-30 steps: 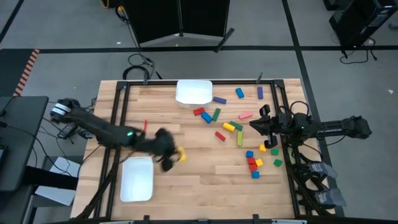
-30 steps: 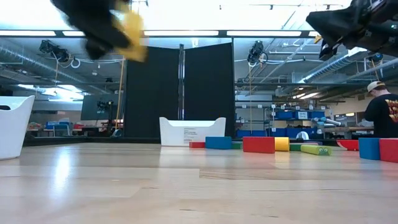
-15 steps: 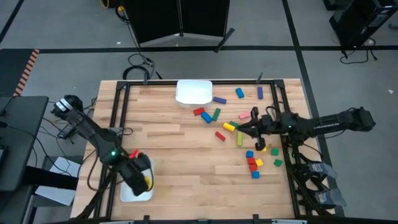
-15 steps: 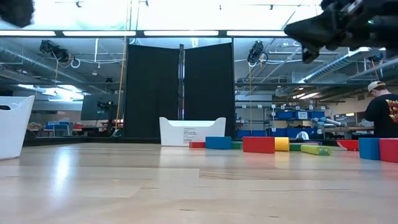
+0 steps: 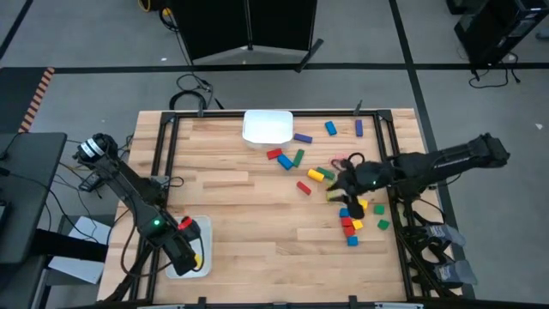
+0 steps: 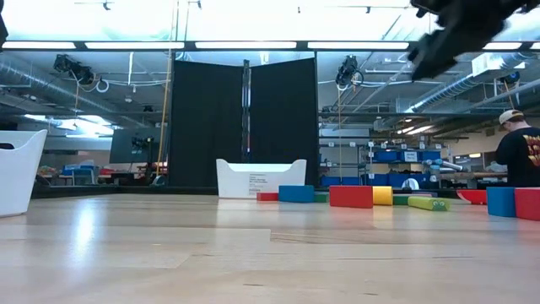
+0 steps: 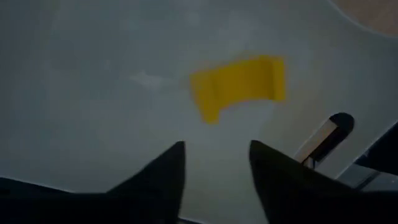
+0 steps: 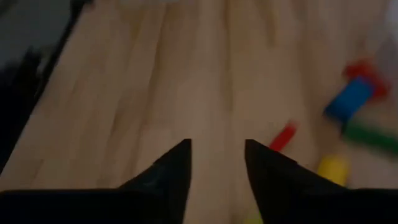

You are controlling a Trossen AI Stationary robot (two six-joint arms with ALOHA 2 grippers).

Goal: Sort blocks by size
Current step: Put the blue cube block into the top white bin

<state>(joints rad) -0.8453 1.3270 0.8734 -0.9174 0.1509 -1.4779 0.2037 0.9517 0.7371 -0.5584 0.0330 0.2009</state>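
The left claw [image 5: 190,254] hangs over the white tray [image 5: 202,227] at the lower left of the wooden counter [image 5: 249,215] in the high view. In the left wrist view its two dark fingers [image 7: 163,171] stand apart with nothing between them. A yellow block [image 7: 238,84] lies on the white floor of the tray, just past the fingertips and not touching them. In the high view the same yellow block [image 5: 199,254] peeks out beside the claw.

The right claw [image 5: 340,190] is over the right middle of the counter, right by the pile of blocks. In the right wrist view its fingers [image 8: 168,171] are apart and hold nothing. Bare wood shows between them. A small red block [image 8: 283,137], a blue block [image 8: 350,99], a green block [image 8: 368,137] and a yellow round one [image 8: 334,167] lie a bit farther off to one side.

In the high view most blocks sit on the right half of the counter. A red one [image 5: 274,154], a blue one [image 5: 285,161] and a green one [image 5: 298,158] are near the middle top. A short column of red and blue cubes [image 5: 348,225] sits just below the right claw. A second white tray [image 5: 268,127] rests at the top middle of the counter.

In the low view the right claw [image 6: 447,42] is a dark blur at the upper right, high above the blocks. A big red block [image 6: 351,196] lies at the middle right.
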